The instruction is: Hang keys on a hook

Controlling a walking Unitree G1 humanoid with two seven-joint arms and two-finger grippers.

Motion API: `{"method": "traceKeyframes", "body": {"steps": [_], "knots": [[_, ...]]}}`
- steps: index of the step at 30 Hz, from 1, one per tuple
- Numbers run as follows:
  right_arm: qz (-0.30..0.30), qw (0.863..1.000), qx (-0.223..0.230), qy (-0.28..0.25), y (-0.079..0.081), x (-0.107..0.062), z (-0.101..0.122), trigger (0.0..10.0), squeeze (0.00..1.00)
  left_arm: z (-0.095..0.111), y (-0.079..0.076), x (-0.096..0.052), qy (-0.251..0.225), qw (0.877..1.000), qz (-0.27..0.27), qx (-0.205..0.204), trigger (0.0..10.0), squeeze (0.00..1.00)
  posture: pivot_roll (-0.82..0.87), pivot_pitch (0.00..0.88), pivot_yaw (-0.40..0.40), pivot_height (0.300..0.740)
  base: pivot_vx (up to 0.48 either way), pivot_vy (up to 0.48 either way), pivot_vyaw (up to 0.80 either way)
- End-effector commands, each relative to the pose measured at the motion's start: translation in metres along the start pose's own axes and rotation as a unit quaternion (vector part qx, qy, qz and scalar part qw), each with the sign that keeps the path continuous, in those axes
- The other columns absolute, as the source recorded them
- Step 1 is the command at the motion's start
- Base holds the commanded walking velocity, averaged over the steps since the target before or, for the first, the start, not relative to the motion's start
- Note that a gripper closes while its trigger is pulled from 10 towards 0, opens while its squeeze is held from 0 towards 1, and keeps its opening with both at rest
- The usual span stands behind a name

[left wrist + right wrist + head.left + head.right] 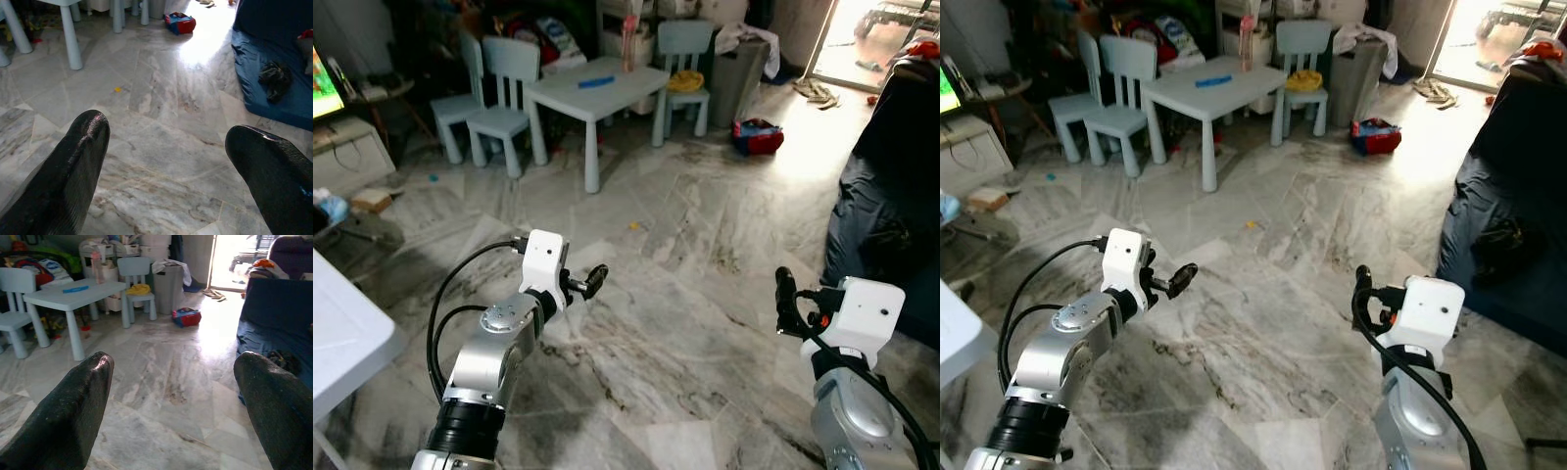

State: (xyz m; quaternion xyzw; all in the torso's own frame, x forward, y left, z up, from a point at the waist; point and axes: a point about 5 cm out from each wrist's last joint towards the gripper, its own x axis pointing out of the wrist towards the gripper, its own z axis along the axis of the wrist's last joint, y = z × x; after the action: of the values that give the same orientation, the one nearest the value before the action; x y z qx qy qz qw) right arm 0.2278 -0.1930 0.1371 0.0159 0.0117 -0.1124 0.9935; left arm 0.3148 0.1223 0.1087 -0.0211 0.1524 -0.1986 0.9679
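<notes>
Both arms are raised over a grey marble floor (685, 245). My left gripper (595, 279) points forward and to the right, at about knee height above the tiles. In the left wrist view its two black fingers (73, 166) stand wide apart with nothing between them, so it is open. My right gripper (784, 296) points forward beside the dark blue sofa (891, 186). Its fingers (73, 406) are also spread, open and empty.
A small pale-blue table (597, 83) with matching chairs (504, 88) stands ahead to the left. A red and blue bag (757, 135) lies on the floor further back. A white tabletop edge (342, 338) juts in at near left. A bright doorway (862, 39) is at far right.
</notes>
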Motion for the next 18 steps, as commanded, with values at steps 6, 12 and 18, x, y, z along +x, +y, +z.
{"method": "traceKeyframes", "body": {"steps": [6,12,18], "knots": [[0.000,1.000,0.004,-0.004,0.0031,0.0023,0.0015,10.0,0.00,0.0020,0.0009,0.0019,0.002,1.000,0.001,0.007,10.0,0.00,0.01,0.045,-0.003,0.740,0.000,0.059,0.00],[0.008,1.000,0.009,-0.002,0.0076,0.0016,0.0013,10.0,0.00,-0.0001,-0.0011,0.0029,0.004,1.000,-0.002,0.007,10.0,0.00,0.00,0.044,-0.002,0.740,0.000,0.457,0.00],[0.008,1.000,0.010,-0.001,0.0077,0.0017,0.0004,10.0,0.00,-0.0016,-0.0019,0.0029,0.006,1.000,-0.004,0.009,10.0,0.00,0.01,0.045,0.000,0.740,0.000,0.480,0.00]]}}
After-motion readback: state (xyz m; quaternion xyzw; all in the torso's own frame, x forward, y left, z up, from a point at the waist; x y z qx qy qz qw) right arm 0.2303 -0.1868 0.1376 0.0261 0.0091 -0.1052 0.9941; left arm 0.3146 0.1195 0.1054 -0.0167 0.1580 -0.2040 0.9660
